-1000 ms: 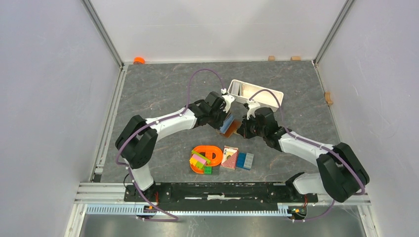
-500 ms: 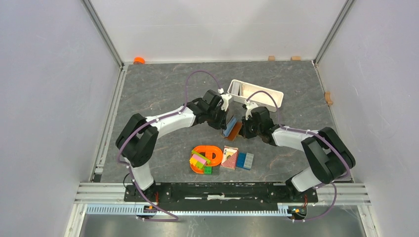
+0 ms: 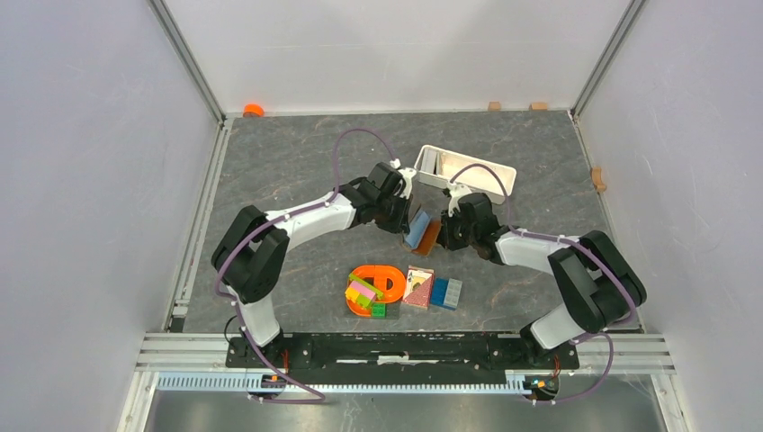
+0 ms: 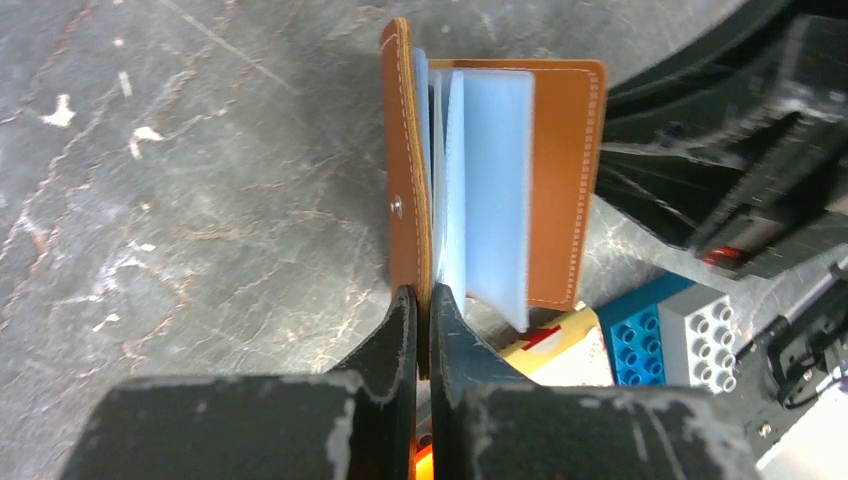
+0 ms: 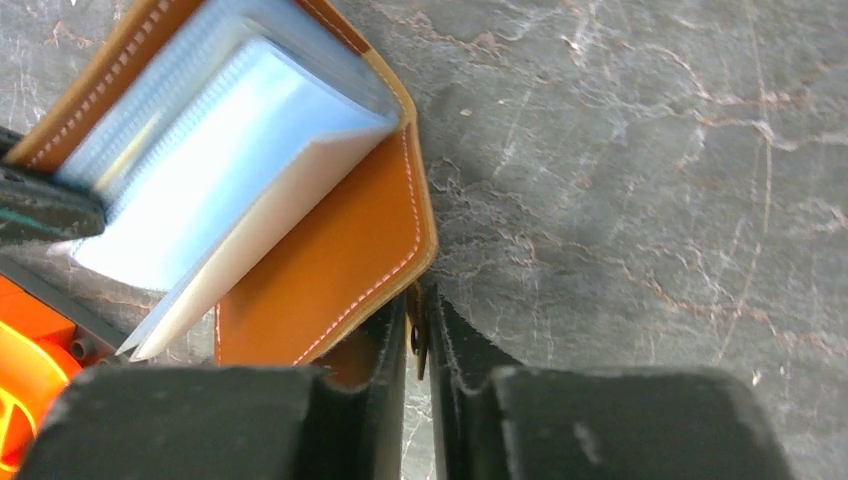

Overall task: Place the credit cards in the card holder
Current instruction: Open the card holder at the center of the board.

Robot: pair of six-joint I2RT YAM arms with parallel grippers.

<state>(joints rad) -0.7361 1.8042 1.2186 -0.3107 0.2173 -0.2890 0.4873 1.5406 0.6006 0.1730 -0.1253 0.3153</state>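
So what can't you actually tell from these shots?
Top view: wallet mostly hidden between left gripper and right gripper.
Wrist views: frosted sleeves blur whether any cards sit inside.
Top view: tray contents too small to tell.
Left wrist view: orange toy partly hidden by the left gripper.

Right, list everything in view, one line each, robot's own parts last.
brown leather-look card holder: one, orange-brown inside with pale blue sleeves, open, mid-table between both grippers
white oblong tray: one, white, just beyond the grippers
orange curved toy piece: one, near middle, yellow, pink and green blocks on it
red playing-card pack: one, right of the toy
blue and grey blocks: two, beside the pack
small tan wooden blocks: three, two at far edge, one at right edge
small orange object: one, far left corner
left gripper: shut on one cover's edge
right gripper: pinching the other cover's edge
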